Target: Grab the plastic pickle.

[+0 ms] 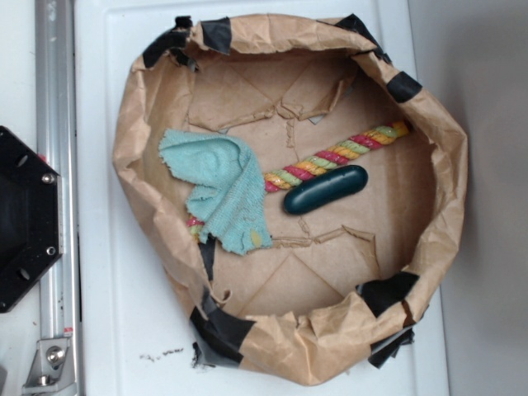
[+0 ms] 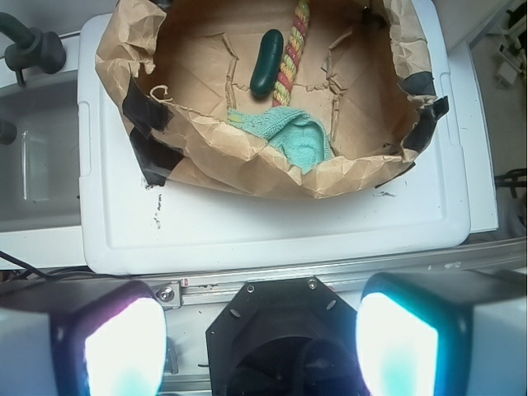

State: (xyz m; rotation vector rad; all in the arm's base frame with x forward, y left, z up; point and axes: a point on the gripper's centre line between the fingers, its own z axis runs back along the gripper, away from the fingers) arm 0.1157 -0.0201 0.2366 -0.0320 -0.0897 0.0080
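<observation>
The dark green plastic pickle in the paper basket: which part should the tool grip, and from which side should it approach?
Probably the middle of the smooth, capsule-shaped dark green plastic pickle, from straight above, closing across its short width. It lies flat beside the multicoloured twisted rope, so stay clear of that.

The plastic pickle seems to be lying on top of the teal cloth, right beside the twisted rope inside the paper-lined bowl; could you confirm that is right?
Not quite. The plastic pickle lies on the bare brown paper, clear of the teal cloth, as the exterior view shows. It is indeed right beside the twisted rope inside the paper-lined bowl.
</observation>
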